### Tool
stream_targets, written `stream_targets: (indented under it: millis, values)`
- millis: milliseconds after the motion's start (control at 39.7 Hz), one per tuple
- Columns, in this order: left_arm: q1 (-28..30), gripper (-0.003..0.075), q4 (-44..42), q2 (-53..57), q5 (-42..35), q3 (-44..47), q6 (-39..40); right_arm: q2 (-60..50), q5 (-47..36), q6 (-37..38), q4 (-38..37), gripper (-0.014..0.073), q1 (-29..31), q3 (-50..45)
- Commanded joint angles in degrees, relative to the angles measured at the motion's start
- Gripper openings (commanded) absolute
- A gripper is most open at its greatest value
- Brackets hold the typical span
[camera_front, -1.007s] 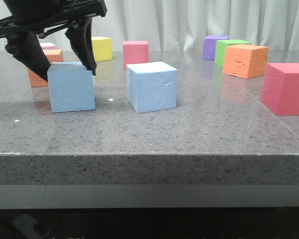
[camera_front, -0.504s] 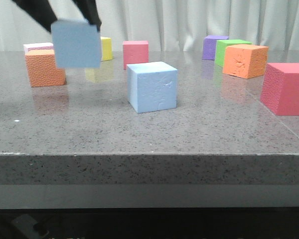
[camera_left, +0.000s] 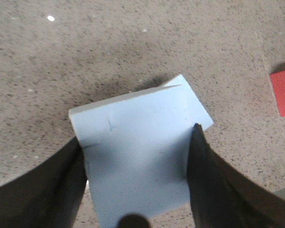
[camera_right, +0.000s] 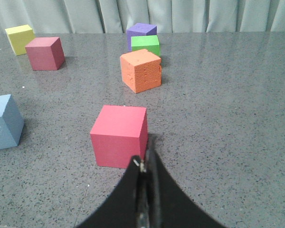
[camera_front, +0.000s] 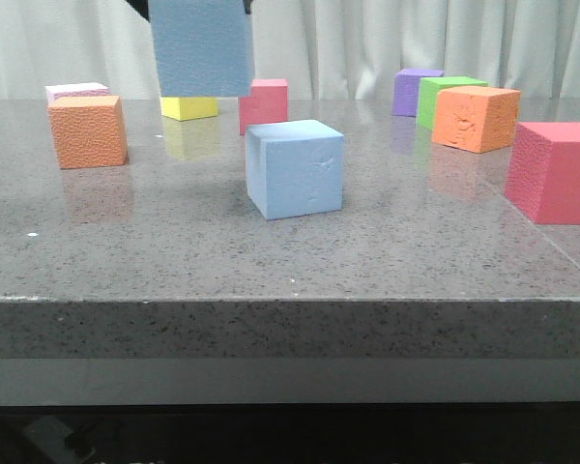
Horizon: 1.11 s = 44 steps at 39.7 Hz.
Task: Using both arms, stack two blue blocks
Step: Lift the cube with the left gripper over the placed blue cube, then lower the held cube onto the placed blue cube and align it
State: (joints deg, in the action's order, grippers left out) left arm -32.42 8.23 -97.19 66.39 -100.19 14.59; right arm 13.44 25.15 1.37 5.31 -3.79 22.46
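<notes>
My left gripper [camera_left: 137,185]: pinching the raised block [camera_front: 201,46], above the bench's back-left part
My right gripper [camera_right: 145,164]: pressed together, empty
Second block [camera_front: 295,169]: on the bench, mid-centre

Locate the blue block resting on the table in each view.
Front view: blue block resting on the table, centre, below and right of the lifted blue block.
Left wrist view: not in it.
Right wrist view: at the left edge.
Shared landmark: purple cube.
</notes>
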Motion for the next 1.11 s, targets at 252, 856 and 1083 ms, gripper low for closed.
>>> stream_targets:
  millis: [252, 856, 1083]
  values:
    - [-2.8, 0.0316, 3.3, -1.3, -2.0, -5.7, 0.1, 0.4, -4.4, -0.3, -0.4, -0.0069, 0.1, 1.4]
    - [-4.9, 0.0316, 2.5, -6.6, 0.5, -10.0, 0.1, 0.4, -4.4, -0.3, -0.4, -0.0069, 0.1, 1.4]
    - [-4.9, 0.0316, 1.4, -6.6, -0.5, -10.0, 0.1, 0.4, -4.4, -0.3, -0.4, -0.0069, 0.1, 1.4]
